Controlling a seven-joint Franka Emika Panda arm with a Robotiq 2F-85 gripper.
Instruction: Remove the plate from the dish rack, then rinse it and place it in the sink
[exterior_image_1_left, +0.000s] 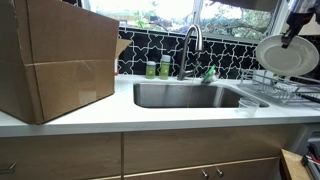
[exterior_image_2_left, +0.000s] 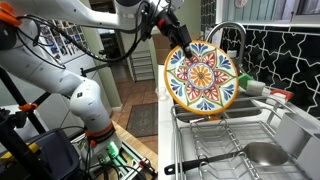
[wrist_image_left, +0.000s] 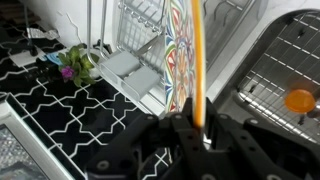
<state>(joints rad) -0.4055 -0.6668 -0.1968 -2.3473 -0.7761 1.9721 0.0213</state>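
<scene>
My gripper (exterior_image_1_left: 290, 38) is shut on the top rim of the plate (exterior_image_1_left: 286, 55) and holds it upright in the air above the dish rack (exterior_image_1_left: 275, 88), to the right of the sink (exterior_image_1_left: 185, 95). The plate's back is plain whitish. Its face (exterior_image_2_left: 200, 78) has a colourful flower pattern with an orange rim, and the gripper (exterior_image_2_left: 183, 45) grips its upper left edge. In the wrist view the plate (wrist_image_left: 200, 60) stands edge-on between the two fingers (wrist_image_left: 200, 125). The wire rack (exterior_image_2_left: 230, 150) lies below the plate. The arched faucet (exterior_image_1_left: 192, 45) stands behind the sink.
A large cardboard box (exterior_image_1_left: 55, 60) fills the counter left of the sink. Green bottles (exterior_image_1_left: 158, 68) stand by the faucet. A small clear cup (exterior_image_1_left: 247, 104) sits on the counter's front edge. A ladle (exterior_image_2_left: 255, 153) lies in the rack. An orange object (wrist_image_left: 298, 100) lies on a wire grid.
</scene>
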